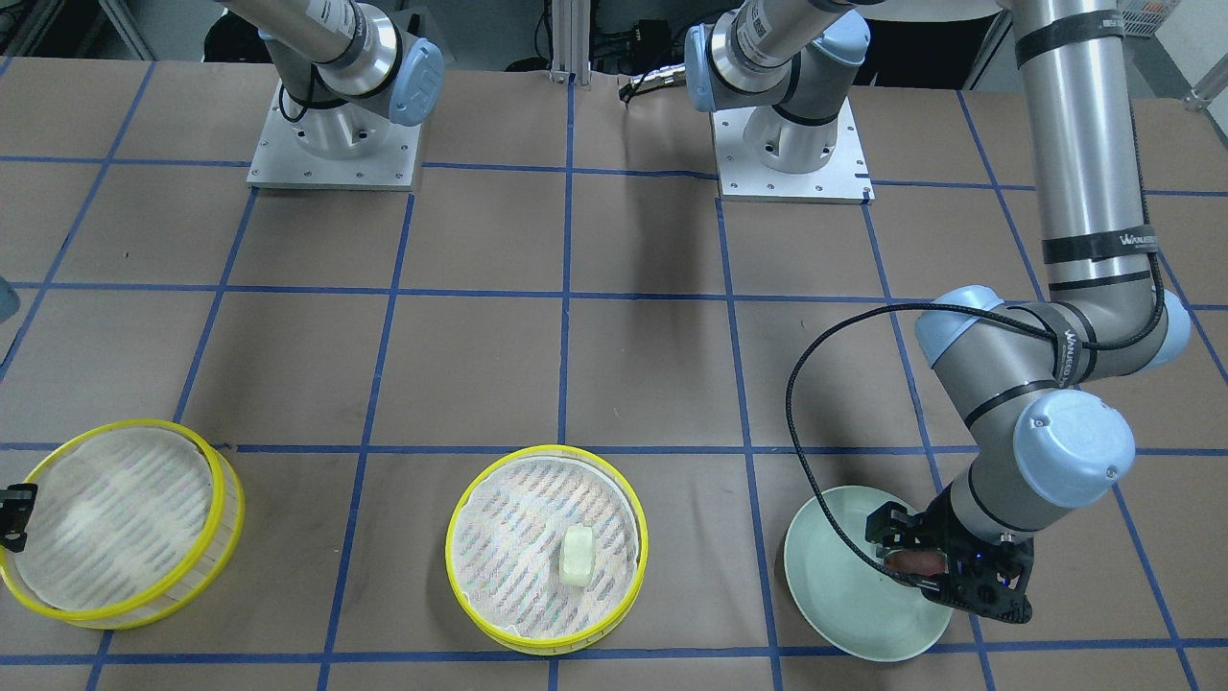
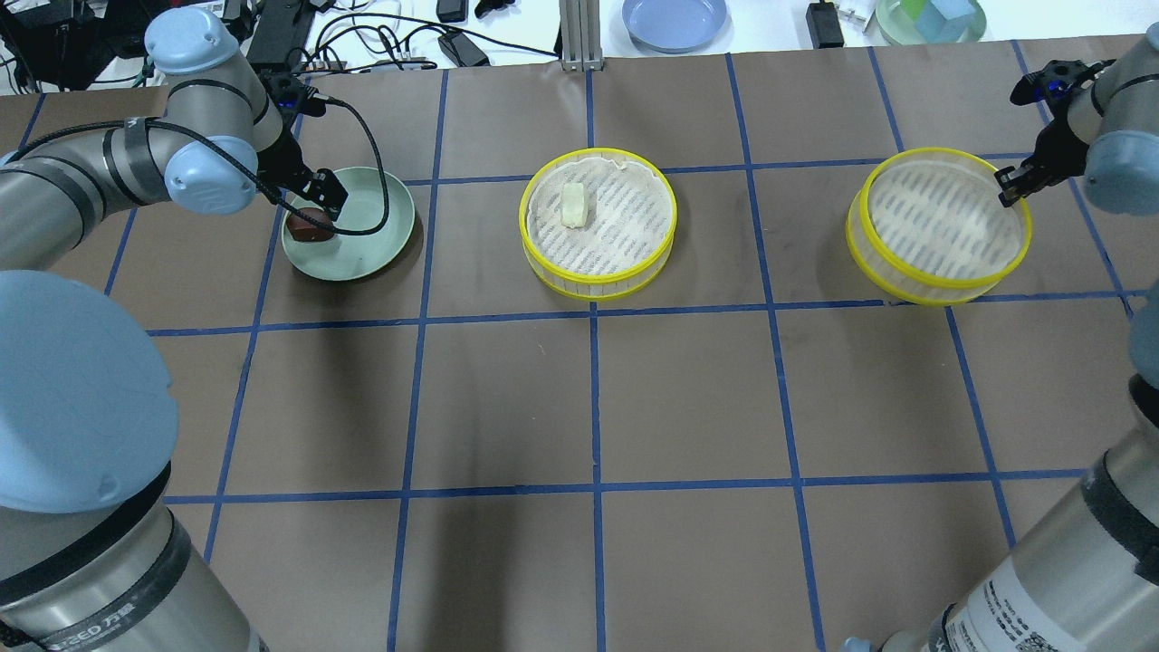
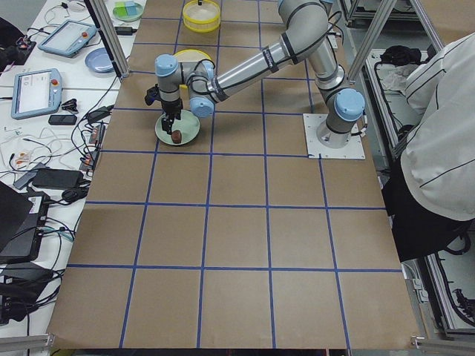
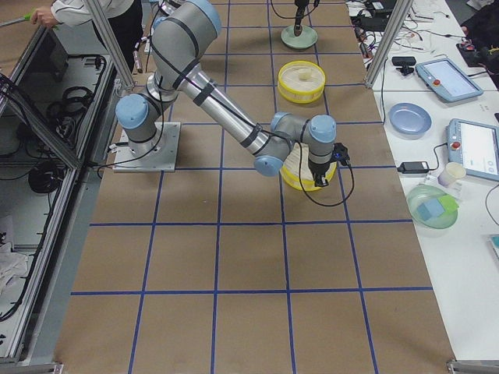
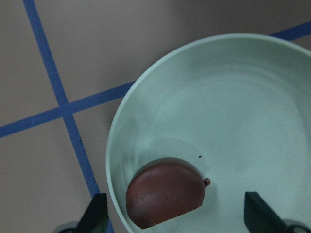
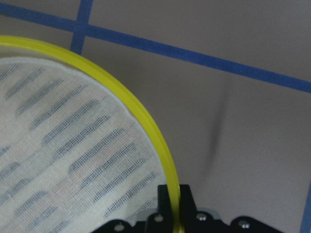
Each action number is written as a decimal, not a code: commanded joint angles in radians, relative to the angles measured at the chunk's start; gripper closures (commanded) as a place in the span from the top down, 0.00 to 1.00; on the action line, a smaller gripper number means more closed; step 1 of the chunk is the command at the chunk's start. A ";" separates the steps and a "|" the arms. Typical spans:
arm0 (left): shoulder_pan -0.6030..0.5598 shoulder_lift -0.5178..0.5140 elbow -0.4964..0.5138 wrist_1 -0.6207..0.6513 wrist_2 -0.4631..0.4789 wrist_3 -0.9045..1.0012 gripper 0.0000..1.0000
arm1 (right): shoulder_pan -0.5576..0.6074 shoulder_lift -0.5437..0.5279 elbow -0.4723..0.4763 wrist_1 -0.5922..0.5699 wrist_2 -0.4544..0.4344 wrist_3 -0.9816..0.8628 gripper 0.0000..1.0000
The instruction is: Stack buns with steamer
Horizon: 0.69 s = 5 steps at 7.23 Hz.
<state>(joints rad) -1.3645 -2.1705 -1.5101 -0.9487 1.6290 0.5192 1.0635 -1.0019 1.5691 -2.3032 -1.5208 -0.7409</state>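
The dark reddish-brown bun (image 2: 310,222) lies in the pale green plate (image 2: 362,254) at the left. My left gripper (image 2: 317,213) is open, lowered over the plate, its fingers (image 5: 97,216) on either side of the bun (image 5: 165,196) without touching it. The cream-white bun (image 2: 573,205) lies on the cloth of the middle yellow steamer (image 2: 598,152). A second, empty yellow steamer (image 2: 933,226) stands at the right. My right gripper (image 2: 1007,188) is shut on its rim (image 6: 146,121) at the far right edge; that steamer looks slightly tilted in the front view (image 1: 115,528).
A blue plate (image 2: 675,20), a green bowl with blocks (image 2: 930,18) and cables lie on the white bench behind the table. The two arm bases (image 1: 334,144) (image 1: 791,154) stand on the robot's side. Brown paper with blue tape lines covers the table.
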 commanded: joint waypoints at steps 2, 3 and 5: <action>0.004 -0.028 -0.013 0.001 -0.001 0.012 0.89 | 0.111 -0.134 -0.001 0.126 0.001 0.158 0.00; 0.004 -0.031 -0.013 0.001 -0.003 0.007 0.77 | 0.207 -0.165 -0.001 0.133 -0.004 0.295 0.00; 0.004 -0.029 -0.012 0.001 0.002 0.005 0.04 | 0.431 -0.188 -0.024 0.128 -0.019 0.629 0.00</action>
<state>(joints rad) -1.3608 -2.2000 -1.5220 -0.9480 1.6270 0.5251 1.3456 -1.1721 1.5614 -2.1758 -1.5295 -0.3256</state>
